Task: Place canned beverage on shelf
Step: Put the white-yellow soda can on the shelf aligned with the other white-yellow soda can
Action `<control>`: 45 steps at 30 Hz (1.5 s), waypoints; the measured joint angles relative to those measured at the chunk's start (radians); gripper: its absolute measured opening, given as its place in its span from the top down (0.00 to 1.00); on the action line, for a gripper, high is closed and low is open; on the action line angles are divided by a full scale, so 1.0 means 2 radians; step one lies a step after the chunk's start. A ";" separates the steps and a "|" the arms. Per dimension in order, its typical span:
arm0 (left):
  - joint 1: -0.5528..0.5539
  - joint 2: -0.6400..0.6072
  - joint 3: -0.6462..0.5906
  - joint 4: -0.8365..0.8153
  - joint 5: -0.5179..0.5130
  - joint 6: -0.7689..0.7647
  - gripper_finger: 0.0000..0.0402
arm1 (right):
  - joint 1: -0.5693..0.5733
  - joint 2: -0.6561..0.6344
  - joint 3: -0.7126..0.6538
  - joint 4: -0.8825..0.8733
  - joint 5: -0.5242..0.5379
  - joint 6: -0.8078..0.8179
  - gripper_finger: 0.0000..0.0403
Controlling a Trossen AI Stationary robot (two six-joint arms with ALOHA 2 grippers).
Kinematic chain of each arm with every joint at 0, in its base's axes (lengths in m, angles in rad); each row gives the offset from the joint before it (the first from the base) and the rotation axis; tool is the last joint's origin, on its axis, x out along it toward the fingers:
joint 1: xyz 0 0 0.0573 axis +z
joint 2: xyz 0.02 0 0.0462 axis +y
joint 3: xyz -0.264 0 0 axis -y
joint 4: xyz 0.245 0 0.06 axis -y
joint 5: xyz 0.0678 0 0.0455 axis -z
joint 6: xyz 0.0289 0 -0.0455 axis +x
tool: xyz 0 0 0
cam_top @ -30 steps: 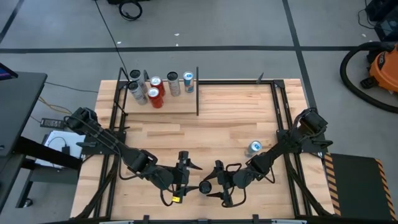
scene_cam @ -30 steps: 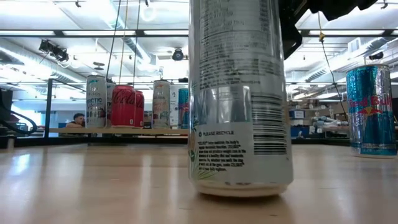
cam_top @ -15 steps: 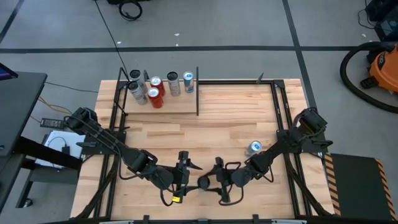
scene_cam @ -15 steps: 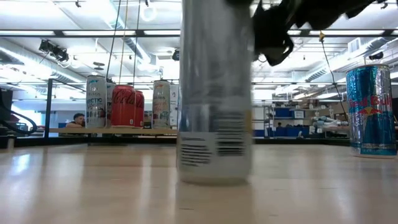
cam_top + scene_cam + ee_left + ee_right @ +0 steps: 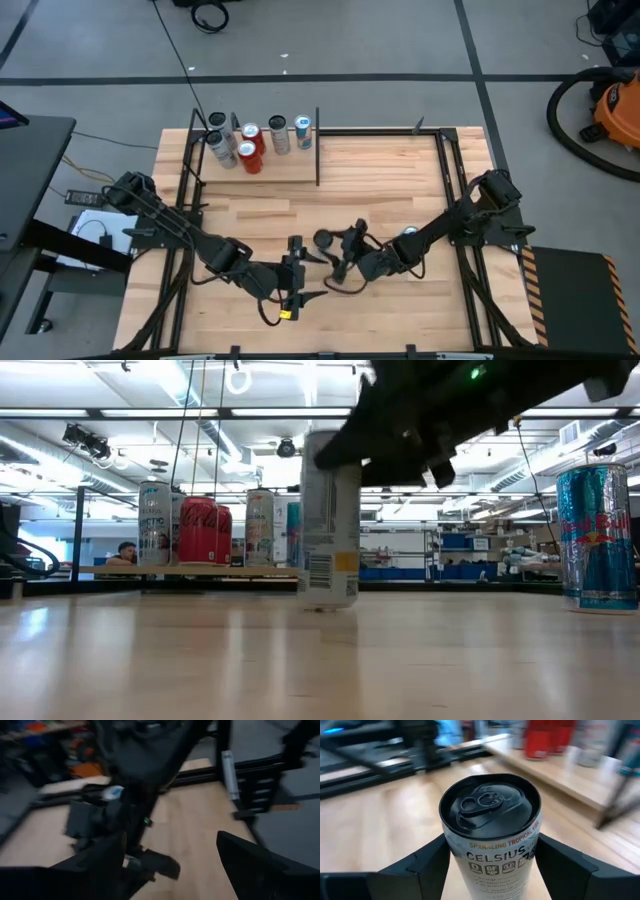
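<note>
- Since a second ago the white Celsius can [image 5: 323, 240] has travelled from the surface's [image 5: 380, 180] near edge toward its middle, lifted just clear of the wood.
- Right claw [image 5: 338, 252] is clamped on that can.
- Left claw [image 5: 300, 275] waits near the near edge, fingers parted, holding nothing.
- Shelf [image 5: 280, 168] at the far-left corner carries other cans.

Bright overhead lighting, wrist views motion-blurred
</note>
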 joint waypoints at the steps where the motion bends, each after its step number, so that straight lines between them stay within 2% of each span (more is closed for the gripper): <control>1: 0.000 -0.002 0.000 -0.001 -0.017 0.006 0.22 | -0.003 0.000 0.000 -0.007 0.012 0.017 0.32; 3: -0.004 -0.011 0.000 -0.009 -0.044 0.021 0.22 | -0.009 -0.001 0.000 -0.022 0.027 0.048 0.32; 7: -0.004 -0.034 0.000 -0.006 -0.057 0.046 0.22 | -0.021 -0.003 0.000 -0.043 0.032 0.084 0.32; 18: 0.002 -0.065 0.000 -0.029 -0.060 0.072 0.22 | -0.069 -0.003 0.022 -0.044 -0.061 0.046 0.31; 24: 0.009 -0.065 0.000 -0.073 -0.061 0.044 0.22 | -0.094 -0.004 0.024 -0.041 -0.117 0.054 0.30; 38: 0.009 -0.065 0.000 -0.073 -0.060 0.041 0.22 | -0.097 -0.003 0.023 -0.033 -0.126 0.034 0.30; 45: 0.009 -0.065 0.000 -0.073 -0.060 0.019 0.22 | -0.097 -0.002 0.023 -0.029 -0.150 0.016 0.22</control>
